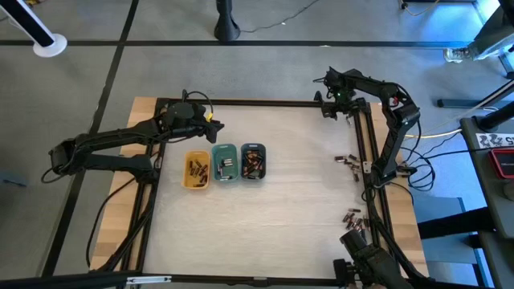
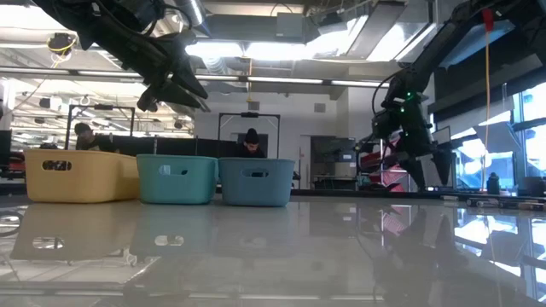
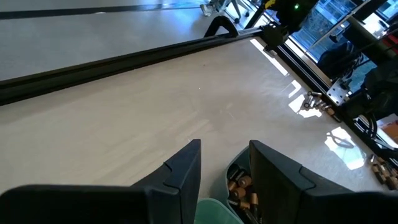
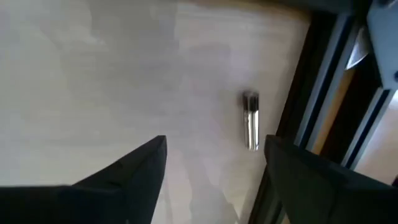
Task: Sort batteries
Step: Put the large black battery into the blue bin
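- Sorting is mid-way: the yellow tray (image 1: pixel 196 171), green tray (image 1: pixel 225 162) and grey-blue tray (image 1: pixel 253 162), set in a row left of the table's (image 1: pixel 281 209) middle, each already hold batteries, while loose batteries (image 1: pixel 347 160) lie by the right edge and another cluster (image 1: pixel 352 217) lies nearer the near right corner.
- Right gripper (image 4: pixel 214 162) hangs at the far right corner, its fingers spread wide and empty; a single silvery battery (image 4: pixel 250 120) lies on the table just ahead of them, beside the frame rail (image 4: pixel 314 99).
- Judged next move: lower the right fingers astride that battery, along its length, and close; the rail so near leaves little room for the outer finger.
- Left gripper (image 3: pixel 225 163) hovers over the trays' far side, fingers partly parted, nothing between them; copper-toned batteries (image 3: pixel 241 186) in the grey-blue tray show below.
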### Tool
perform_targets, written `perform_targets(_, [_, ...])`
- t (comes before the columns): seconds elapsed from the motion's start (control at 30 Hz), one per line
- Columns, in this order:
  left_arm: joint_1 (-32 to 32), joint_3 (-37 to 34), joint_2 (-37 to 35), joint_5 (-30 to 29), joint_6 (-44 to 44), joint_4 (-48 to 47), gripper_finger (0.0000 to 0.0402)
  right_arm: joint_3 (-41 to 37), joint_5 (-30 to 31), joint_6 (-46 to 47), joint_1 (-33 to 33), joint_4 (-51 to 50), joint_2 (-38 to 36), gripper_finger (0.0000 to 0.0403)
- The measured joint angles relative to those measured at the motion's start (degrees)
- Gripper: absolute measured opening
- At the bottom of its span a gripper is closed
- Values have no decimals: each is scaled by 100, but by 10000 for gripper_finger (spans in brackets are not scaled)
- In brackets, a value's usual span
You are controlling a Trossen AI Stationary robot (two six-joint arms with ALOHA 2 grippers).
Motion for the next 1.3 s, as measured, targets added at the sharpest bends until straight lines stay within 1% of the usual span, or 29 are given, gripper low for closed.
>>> perform_targets(0.13, [0,0,0,0,17,-1,125,2,20,7,-47,125,-15,268])
perform_targets(0.27, [0,0,0,98,11,0,125,11,-38,106,-141,265,-15,243])
perform_targets(0.37, [0,0,0,173,7,-8,125,10,-433,454,-227,502,-15,227])
perform_targets(0.43, [6,0,0,192,2,-12,125,7,-538,763,-192,578,-15,222])
perform_targets(0.47, [23,0,0,195,0,-5,125,6,-467,898,-140,601,-15,220])
perform_targets(0.57, [43,-2,0,203,-28,4,125,2,180,1404,95,524,-63,219])
perform_targets(0.63, [42,-1,0,228,-26,8,125,-14,492,1700,261,529,-167,219])
perform_targets(0.7, [39,-1,0,317,-28,7,125,-114,558,1934,385,829,-352,219])
perform_targets(0.8, [39,-2,0,404,-28,4,125,-309,497,1930,509,1386,-629,218])
perform_targets(0.9, [39,-2,0,449,-12,2,125,-653,632,2323,497,1453,-911,212])
perform_targets(0.97, [39,-1,0,483,-9,-18,125,-1030,888,2790,485,1538,-1152,192])
perform_targets(1.0, [39,-2,0,515,-7,-20,125,-1257,1007,3062,481,1606,-1290,176])
perform_targets(1.03, [39,-2,0,541,-4,-16,125,-1459,1078,3073,481,1836,-1411,155])
perform_targets(1.1, [37,-2,0,559,-4,-20,125,-1728,1028,3485,487,2356,-1626,102])
perform_targets(1.17, [38,-2,0,597,45,-24,125,-1931,1101,3763,498,2623,-1790,40])
perform_targets(1.2, [39,-2,0,674,77,-22,125,-2002,1129,3794,497,2790,-1837,21])
perform_targets(1.23, [39,-2,0,739,119,-22,125,-2050,1196,3849,493,2898,-1884,13])
perform_targets(1.3, [39,-2,0,820,176,-35,125,-2065,1403,3925,494,3020,-1894,15])
